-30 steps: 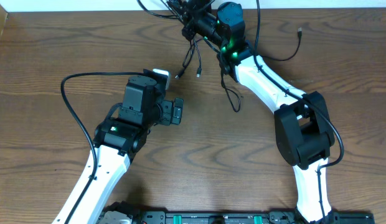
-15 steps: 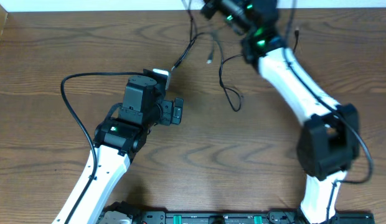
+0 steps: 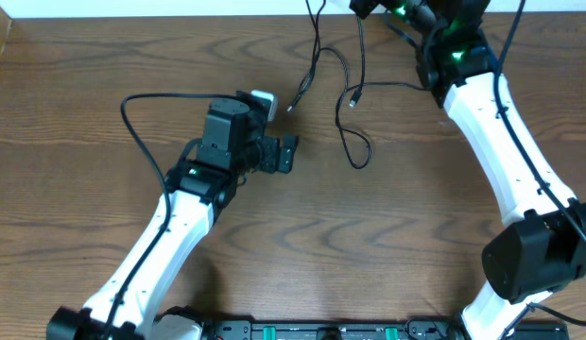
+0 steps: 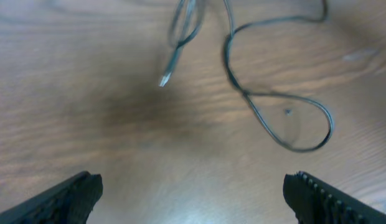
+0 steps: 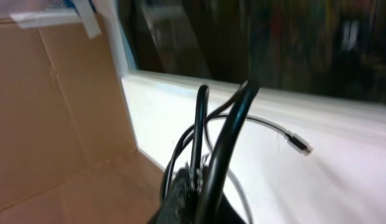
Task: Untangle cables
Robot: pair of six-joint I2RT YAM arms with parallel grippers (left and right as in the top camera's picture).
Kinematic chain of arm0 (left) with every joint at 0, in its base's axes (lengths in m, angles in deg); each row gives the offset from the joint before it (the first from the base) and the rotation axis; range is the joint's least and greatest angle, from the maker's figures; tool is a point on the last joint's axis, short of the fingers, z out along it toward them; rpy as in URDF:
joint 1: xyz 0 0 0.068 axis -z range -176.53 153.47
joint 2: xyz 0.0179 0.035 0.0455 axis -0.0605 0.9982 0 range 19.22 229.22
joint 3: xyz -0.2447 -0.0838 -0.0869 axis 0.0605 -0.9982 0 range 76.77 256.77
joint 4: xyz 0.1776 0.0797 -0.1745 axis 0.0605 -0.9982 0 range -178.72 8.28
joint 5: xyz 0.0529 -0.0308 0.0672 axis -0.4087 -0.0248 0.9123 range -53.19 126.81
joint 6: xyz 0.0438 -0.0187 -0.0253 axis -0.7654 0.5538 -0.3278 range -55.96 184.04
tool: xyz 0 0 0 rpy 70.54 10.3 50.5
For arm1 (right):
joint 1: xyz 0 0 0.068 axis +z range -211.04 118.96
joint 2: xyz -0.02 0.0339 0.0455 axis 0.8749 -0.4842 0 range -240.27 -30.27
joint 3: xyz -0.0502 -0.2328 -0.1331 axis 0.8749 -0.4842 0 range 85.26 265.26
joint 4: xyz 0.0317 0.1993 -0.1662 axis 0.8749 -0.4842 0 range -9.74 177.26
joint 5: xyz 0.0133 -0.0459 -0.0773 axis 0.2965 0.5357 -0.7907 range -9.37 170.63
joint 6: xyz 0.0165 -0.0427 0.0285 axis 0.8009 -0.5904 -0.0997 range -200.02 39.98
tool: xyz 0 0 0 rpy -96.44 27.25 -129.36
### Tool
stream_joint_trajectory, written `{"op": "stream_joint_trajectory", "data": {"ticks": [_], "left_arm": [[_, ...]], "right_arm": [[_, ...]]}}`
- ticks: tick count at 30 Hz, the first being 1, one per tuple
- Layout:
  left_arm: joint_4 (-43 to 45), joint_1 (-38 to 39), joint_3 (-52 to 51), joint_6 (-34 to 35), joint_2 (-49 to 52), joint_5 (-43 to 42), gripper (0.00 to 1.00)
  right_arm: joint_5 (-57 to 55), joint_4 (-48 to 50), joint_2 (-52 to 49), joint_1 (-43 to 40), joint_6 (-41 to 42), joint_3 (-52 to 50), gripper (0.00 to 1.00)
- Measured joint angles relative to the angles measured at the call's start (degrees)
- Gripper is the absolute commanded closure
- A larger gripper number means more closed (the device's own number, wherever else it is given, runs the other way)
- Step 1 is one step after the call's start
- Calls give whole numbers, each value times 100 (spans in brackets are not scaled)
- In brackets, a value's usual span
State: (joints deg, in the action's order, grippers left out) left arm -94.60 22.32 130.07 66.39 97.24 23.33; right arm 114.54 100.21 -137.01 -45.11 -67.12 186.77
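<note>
Step judged: pulling tangle apart | right gripper (image 5: 180, 199) clamped black cables (image 5: 225, 137) at overhead's top centre, cable loop (image 4: 261, 118) trailing on counter (image 3: 85, 94) | left gripper (image 3: 286, 154) gaped empty, mid-frame | next likely needed: pinning that loop.

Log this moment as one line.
left gripper: open, empty, above table | right gripper: shut on cables | loose loop on table

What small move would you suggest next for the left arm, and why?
Probably ease the open left gripper forward and pinch the cable loop lying ahead of it; the shut right gripper holds the cables raised, so anchoring the loop should help.
</note>
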Motion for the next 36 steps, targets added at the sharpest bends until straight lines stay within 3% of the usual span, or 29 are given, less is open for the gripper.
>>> {"op": "stream_joint_trajectory", "data": {"ticks": [9, 19, 32, 36], "left_arm": [[721, 0, 4, -870, 249, -929, 2], [1034, 0, 4, -2782, 918, -1064, 2], [2494, 2, 13, -3220, 1768, -1064, 2], [2892, 140, 13, -3217, 2192, -1064, 2]], "right_arm": [[151, -632, 267, -201, 577, 0, 99], [1303, -629, 289, -223, 1443, 0, 99], [2485, -549, 291, -339, 2743, 0, 99], [2623, -31, 299, -339, 3215, 0, 99]]}}
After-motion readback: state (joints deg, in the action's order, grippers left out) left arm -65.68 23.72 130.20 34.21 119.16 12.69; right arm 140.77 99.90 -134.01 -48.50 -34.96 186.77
